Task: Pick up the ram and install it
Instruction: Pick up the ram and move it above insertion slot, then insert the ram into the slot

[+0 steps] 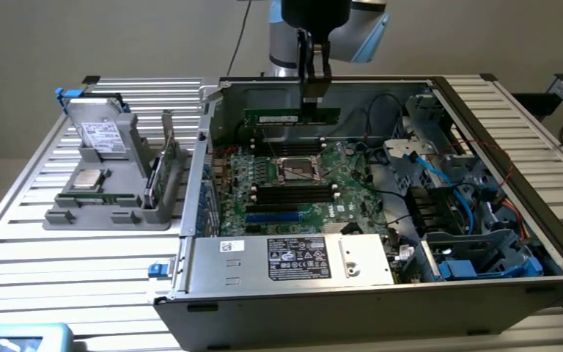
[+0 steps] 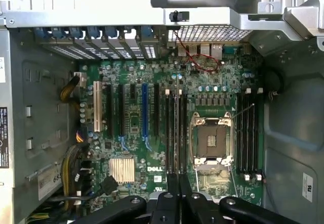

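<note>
One arm reaches down into the open PC case [image 1: 360, 312], and its hand [image 1: 313, 103] is clamped narrow on the ram [image 1: 281, 116], gripping the stick's top edge approx. mid-length. We take the CPU socket [image 1: 296, 170] on the mobo [image 1: 252, 183] as our ref. point.

In the ext. view the ram hangs level and on edge, high above the mobo. It sits above the black slots [image 1: 281, 139] on the socket's camera-facing side, w/ its long axis parallel to them. Its lower edge floats well clear of the slots.

In the wrist view the hand [image 2: 177, 183] looks straight down on the mobo [image 2: 131, 133]. The ram [image 2: 176, 133] shows edge-on as a thin dark strip running away from the fingers [image 2: 169, 188], right beside the socket [image 2: 210, 142] and over the slot group [image 2: 167, 128] next to it. A second slot group [image 2: 248, 133] lies on the socket's opposite side, unfilled.

The PSU [image 1: 296, 258] w/ its white label sits on the socket's camera-facing side in the ext. view. Blue cabling and drive cages [image 1: 477, 242] lie to the ext. view's right of the socket. Well apart from the socket, outside the case on the ext. view's left, a gray parts holder [image 1: 115, 183] stands on the slatted tabletop [image 1: 27, 279].
</note>
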Controlling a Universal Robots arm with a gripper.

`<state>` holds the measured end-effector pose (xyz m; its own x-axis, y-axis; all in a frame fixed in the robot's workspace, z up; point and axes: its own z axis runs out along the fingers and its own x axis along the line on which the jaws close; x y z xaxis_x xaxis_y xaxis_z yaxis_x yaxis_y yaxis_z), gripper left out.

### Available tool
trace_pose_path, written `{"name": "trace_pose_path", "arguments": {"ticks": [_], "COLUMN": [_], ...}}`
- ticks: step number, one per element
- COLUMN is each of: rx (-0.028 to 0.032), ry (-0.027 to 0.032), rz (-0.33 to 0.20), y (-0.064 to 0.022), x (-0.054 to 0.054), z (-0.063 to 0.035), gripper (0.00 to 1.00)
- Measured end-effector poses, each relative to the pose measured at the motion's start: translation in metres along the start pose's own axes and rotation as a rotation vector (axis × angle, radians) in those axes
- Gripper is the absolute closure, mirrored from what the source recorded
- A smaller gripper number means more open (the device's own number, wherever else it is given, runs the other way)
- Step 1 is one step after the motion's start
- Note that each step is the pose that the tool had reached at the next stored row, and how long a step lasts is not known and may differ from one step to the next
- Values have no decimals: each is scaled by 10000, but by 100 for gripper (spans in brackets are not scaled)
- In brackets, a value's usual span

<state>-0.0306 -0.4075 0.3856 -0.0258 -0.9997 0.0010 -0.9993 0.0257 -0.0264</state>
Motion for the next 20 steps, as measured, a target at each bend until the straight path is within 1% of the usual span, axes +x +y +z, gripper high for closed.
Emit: {"name": "trace_pose_path", "arguments": {"ticks": [3,4,13,16,18,20], "rx": [-4,-4,-95,-126,-148,-169], "ry": [-121,-143,-148,-162,-183,-187], "rz": [59,79,78,79,79,81], "y": [-4,-4,-4,-3,-2,0], "x": [-5,-6,-22,-37,-46,-49], "z": [20,24,36,66,99,137], "gripper": [88,88,88,88,88,88]}}
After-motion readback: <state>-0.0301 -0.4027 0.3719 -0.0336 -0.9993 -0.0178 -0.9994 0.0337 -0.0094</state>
